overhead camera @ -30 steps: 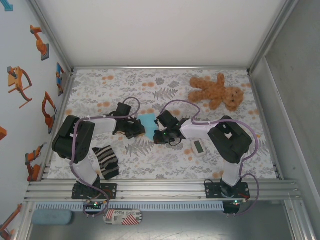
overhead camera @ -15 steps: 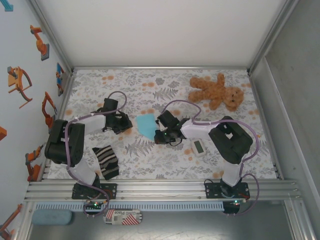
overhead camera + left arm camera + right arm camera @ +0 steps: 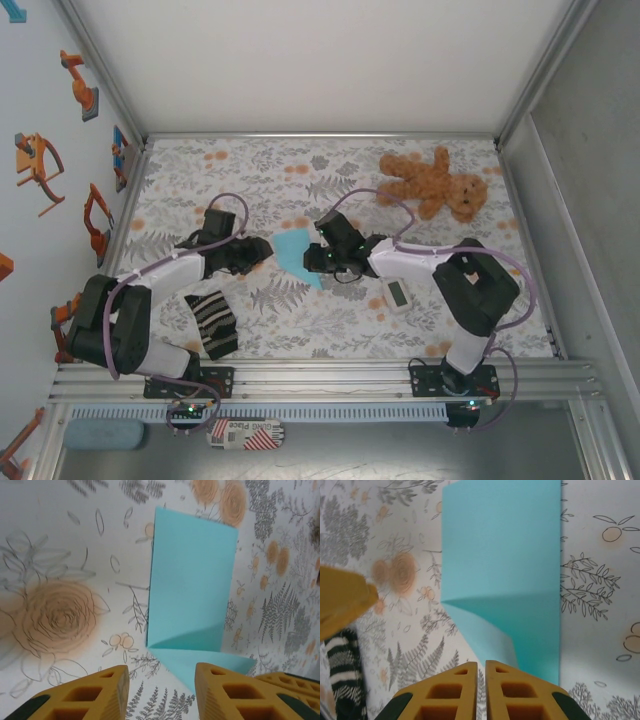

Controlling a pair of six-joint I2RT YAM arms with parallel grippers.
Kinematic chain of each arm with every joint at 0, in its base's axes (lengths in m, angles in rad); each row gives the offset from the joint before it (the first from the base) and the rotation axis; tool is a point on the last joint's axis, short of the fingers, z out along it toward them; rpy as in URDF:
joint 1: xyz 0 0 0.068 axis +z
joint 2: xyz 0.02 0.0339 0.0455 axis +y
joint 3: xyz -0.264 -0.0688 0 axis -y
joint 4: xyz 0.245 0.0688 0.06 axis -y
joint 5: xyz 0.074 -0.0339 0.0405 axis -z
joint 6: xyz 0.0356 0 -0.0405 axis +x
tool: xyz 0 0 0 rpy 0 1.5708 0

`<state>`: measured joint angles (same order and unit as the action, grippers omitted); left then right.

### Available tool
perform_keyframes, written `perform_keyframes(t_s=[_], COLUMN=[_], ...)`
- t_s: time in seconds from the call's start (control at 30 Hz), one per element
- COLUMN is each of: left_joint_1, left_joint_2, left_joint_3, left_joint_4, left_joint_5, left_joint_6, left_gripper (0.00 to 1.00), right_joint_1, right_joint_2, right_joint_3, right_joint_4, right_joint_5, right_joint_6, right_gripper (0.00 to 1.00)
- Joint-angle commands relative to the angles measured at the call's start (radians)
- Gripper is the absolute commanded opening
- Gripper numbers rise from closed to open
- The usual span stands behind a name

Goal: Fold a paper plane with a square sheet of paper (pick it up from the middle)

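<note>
Floral-print counter carries everything, and each place is given against the brown teddy bear in the far right corner. Nearest the arm bases, far to the bear's left, lies a striped cloth. A small white gadget sits well in front of the bear. Beyond that, in front of the bear and to its left, the two tools face each other. The left tool is released, fingers apart with nothing between them. The right tool has its fingers drawn almost together, and I cannot tell whether a paper edge is caught there. Between them the square sheet of paper lies flat, partly folded, with a slanted flap at one end. The likely trouble is that a sheet this thin slides or buckles if the left tool closes on it from low down. That would skew the crease or let the flap spring up. The tools also stand near each other, so a careless reach could knock them together.
</note>
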<state>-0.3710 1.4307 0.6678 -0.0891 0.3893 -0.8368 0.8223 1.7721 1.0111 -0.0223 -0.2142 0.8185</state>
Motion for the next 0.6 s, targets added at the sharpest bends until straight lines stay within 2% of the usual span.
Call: perform_keyframes(t_s=[0.0,0.33,0.57], left_joint_1=[-0.019,-0.053,-0.057], left_joint_2=[0.010,0.111,0.148], left_joint_3=[-0.019,-0.025,0.008], left_joint_4=[0.111,0.225,0.148], left_joint_5=[0.047,0.089,0.057], left_joint_6=[-0.100,-0.172,-0.166], left_gripper=[0.42,0.46,0.46], right_joint_1=[-0.002,-0.021,-0.026], right_joint_2=[0.057,0.137,0.162], right_joint_3=[0.036,0.057,0.047], right_joint_4=[0.036,-0.008,-0.019], right_joint_5=[0.058,0.061,0.055], right_joint_6=[0.083,0.084,0.085], right_gripper=[0.12,0.12,0.13])
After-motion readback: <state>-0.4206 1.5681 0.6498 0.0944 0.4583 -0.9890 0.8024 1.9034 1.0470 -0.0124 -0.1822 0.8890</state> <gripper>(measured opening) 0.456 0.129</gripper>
